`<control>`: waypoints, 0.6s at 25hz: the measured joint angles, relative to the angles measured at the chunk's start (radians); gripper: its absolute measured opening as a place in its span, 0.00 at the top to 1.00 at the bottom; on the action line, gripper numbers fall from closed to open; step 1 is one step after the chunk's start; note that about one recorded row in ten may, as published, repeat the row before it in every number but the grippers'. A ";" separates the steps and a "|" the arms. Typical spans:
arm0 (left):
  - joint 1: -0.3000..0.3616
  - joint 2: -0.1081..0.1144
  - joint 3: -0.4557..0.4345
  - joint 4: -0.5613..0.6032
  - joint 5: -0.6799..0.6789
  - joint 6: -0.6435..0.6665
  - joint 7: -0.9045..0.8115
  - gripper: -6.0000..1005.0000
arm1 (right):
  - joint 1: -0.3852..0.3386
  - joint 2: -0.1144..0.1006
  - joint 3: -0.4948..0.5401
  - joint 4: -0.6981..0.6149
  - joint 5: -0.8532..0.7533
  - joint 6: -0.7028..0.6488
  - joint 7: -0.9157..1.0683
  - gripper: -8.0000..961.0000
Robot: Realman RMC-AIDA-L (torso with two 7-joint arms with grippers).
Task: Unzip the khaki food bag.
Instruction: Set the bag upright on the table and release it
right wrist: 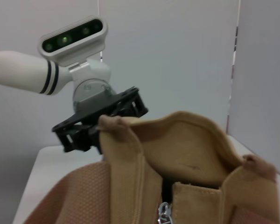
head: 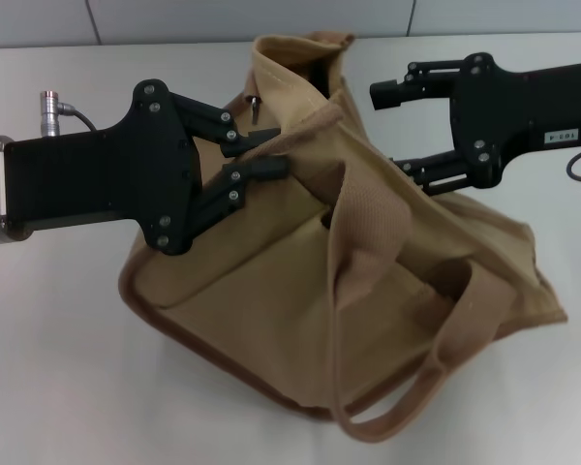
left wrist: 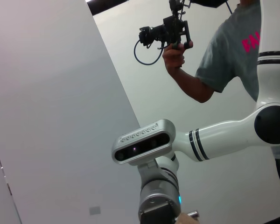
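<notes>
The khaki food bag [head: 368, 281] sits slumped on a pale table [head: 48, 339], caught between two black grippers. The left gripper [head: 266, 153] comes in from the bag's left side, its two fingers drawn close together on the upper edge of the canvas, apparently pinching a fold of fabric just beside the small metal zipper pull [head: 255, 105]. The right gripper [head: 402, 131] hangs on the bag's far right side with its fingers spread wide, the lower finger close against the canvas and the upper one clear of it; nothing is held between them. The bag's body spreads out below and toward the camera from both grippers, with one webbing handle [head: 407, 378] looping down past its near edge. The right wrist view looks along the bag's top from its end, showing what the head view does not: the zipper pull [right wrist: 164, 213] hanging at the foot of a dark, parted gap in the tan cloth, the raised canvas lip curving behind it, and the left gripper [right wrist: 98, 122] beyond the bag's far corner under its white arm. The left wrist view shows none of the bag, only a white robot arm [left wrist: 224, 135], a grey wall and a person [left wrist: 214, 60] holding a camera rig.
</notes>
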 joint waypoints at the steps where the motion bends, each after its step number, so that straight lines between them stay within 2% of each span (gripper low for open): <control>1: 0.000 0.000 0.001 0.000 -0.001 -0.001 0.000 0.91 | -0.002 0.000 -0.002 -0.003 0.000 -0.007 -0.002 0.18; 7: 0.004 0.002 0.006 0.000 -0.006 -0.005 0.000 0.91 | -0.017 -0.004 0.005 -0.063 0.000 -0.109 0.021 0.20; 12: 0.003 0.002 0.008 0.000 -0.006 -0.008 0.000 0.91 | -0.017 -0.011 0.003 -0.092 -0.002 -0.134 0.060 0.21; 15: 0.001 0.003 0.014 0.001 -0.006 -0.009 0.000 0.91 | -0.016 -0.011 0.002 -0.093 -0.007 -0.135 0.077 0.27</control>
